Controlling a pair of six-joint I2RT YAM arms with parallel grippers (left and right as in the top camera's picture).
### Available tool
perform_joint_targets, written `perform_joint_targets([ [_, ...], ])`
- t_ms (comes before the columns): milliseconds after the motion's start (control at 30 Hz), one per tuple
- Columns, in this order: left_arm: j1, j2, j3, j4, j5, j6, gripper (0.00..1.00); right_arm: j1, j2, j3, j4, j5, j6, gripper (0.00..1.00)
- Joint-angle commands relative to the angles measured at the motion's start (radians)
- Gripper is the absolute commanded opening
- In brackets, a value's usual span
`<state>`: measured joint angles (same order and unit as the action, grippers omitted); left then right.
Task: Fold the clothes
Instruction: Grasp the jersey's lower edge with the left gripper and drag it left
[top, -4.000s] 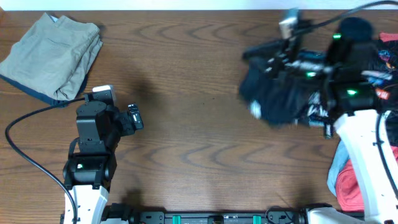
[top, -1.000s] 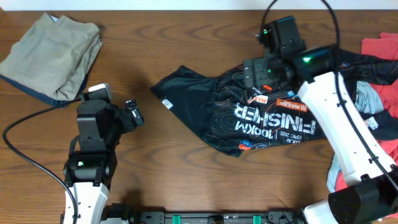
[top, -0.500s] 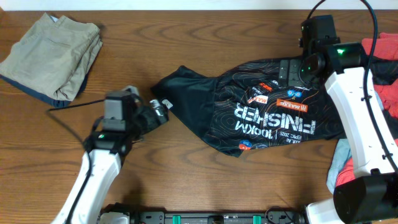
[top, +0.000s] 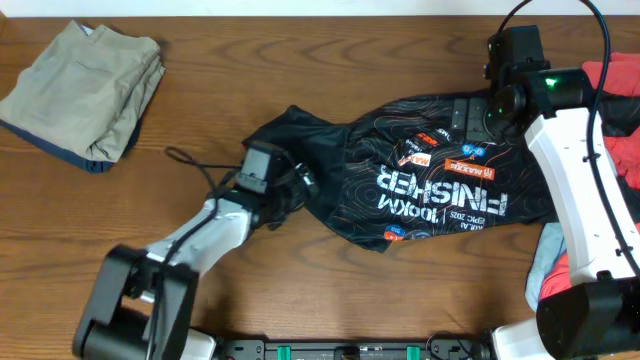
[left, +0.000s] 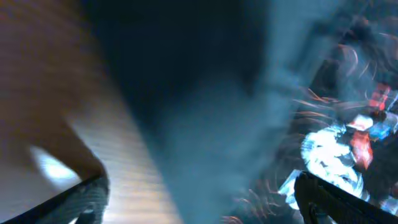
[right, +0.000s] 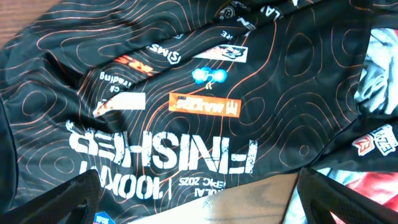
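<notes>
Clearly, the black jersey (top: 430, 185) lies crumpled on the table (top: 300, 60), with the left fingers (left: 81, 202) spread wide at its plain dark end and the right fingers (right: 345, 199) wide above its lettering. Grabbing bunched layers there could drag it askew.

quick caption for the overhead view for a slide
Left gripper and right gripper poised over a black jersey on the wooden table; folded khaki garment far left.

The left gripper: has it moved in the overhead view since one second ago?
Yes. The left gripper moved right, away from the folded beige garment, and now reaches the left edge of the black jersey.
</notes>
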<state>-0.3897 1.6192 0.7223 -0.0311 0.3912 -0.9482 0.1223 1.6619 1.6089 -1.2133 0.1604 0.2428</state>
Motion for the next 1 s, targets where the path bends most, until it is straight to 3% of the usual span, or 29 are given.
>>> perform_joint_targets([
  [0,-0.064,0.098,-0.020,0.042,0.050,-0.061,0.98,-0.006,-0.005,-0.002,-0.003,0.008,0.015,0.99],
  [100,-0.121,0.134,-0.020,0.106,0.050,-0.060,0.99,-0.006,-0.005,-0.002,-0.003,0.008,0.014,0.99],
  [133,-0.137,0.141,-0.020,0.122,0.046,-0.060,0.92,-0.006,-0.005,-0.002,-0.003,0.008,0.015,0.99],
  [167,-0.146,0.145,-0.020,0.131,0.038,-0.060,0.82,-0.006,-0.005,-0.002,-0.003,0.008,0.014,0.99],
  [200,-0.150,0.145,-0.020,0.139,0.021,-0.059,0.60,-0.006,-0.005,-0.002,-0.003,0.008,0.014,0.99],
  [267,-0.141,0.143,-0.019,0.154,-0.011,-0.048,0.29,-0.006,-0.005,-0.002,-0.008,0.008,0.014,0.99],
  [333,-0.104,0.136,-0.019,0.175,-0.021,0.016,0.06,-0.010,-0.005,-0.002,-0.016,0.008,0.015,0.99],
  [533,0.139,0.084,0.087,0.183,-0.029,0.237,0.06,-0.031,-0.005,-0.002,-0.033,0.007,0.015,0.99],
  [700,0.377,0.055,0.309,0.182,-0.085,0.267,0.06,-0.032,-0.005,-0.002,-0.035,0.007,0.015,0.99],
  [733,0.416,0.055,0.361,0.169,-0.085,0.267,0.12,-0.032,-0.005,-0.002,-0.036,0.007,0.015,0.99],
  [767,0.437,0.055,0.391,0.156,-0.081,0.267,0.33,-0.032,-0.005,-0.002,-0.037,0.007,0.015,0.99],
  [833,0.466,0.055,0.430,0.116,-0.030,0.267,0.96,-0.032,-0.005,-0.002,-0.039,0.007,0.015,0.99],
  [967,0.462,0.055,0.429,-0.072,0.102,0.267,0.98,-0.032,-0.005,-0.002,-0.045,0.007,0.015,0.99],
])
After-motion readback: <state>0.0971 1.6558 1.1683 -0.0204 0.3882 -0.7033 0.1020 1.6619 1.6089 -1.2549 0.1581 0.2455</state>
